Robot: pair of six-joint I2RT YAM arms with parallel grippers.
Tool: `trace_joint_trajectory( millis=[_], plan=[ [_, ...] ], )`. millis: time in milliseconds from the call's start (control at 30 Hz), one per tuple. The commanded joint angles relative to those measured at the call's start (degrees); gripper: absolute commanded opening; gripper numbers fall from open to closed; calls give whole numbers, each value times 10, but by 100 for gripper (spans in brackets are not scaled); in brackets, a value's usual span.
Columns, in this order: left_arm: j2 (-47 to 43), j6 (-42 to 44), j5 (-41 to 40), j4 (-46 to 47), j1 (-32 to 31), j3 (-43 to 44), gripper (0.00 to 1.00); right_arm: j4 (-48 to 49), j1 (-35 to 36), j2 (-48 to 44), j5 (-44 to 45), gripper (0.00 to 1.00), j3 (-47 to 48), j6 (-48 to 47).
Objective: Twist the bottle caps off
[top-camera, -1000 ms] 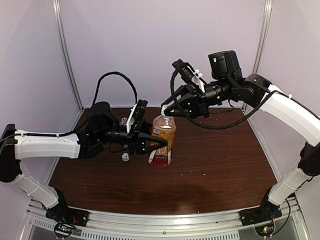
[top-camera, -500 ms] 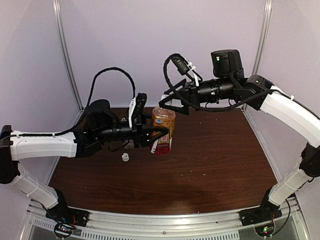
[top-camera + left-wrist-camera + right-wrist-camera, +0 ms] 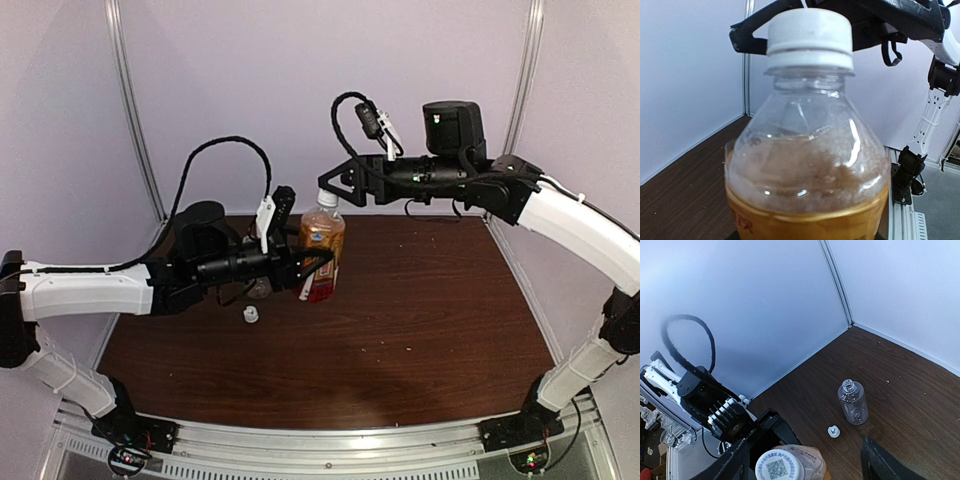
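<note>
Nearest to us in the top view, a loose white cap (image 3: 250, 315) is sitting on the dark wood table (image 3: 430, 330), at roughly 7 o'clock from the amber bottle (image 3: 324, 238). The left gripper (image 3: 316, 270) is clamping that bottle around its red-and-white label, holding it upright. Tea-brown liquid is filling it to the shoulder with a foamy film above, and its white cap (image 3: 809, 37), QR sticker on top, is sitting on the neck. Behind the left gripper, the clear bottle (image 3: 852, 404) is standing upright, mouth uncovered. Farthest back, the right gripper (image 3: 807, 466) is hovering over the capped bottle, fingers spread at 3 and 9 o'clock, not touching the cap.
</note>
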Motion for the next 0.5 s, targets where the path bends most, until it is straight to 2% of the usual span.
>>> trace_joint_trajectory(
  millis=[0,133,367,467],
  plan=[
    [-12,11,-35,0,-1,6,18,17,9,10,27,76,-5,24],
    [-11,12,-48,-13,-1,10,18,11,12,20,27,72,-1,24],
    [-13,16,-57,-22,-1,11,17,10,14,30,20,56,1,21],
    [-14,16,-57,-23,-1,11,18,9,14,35,14,53,-1,21]
  ],
)
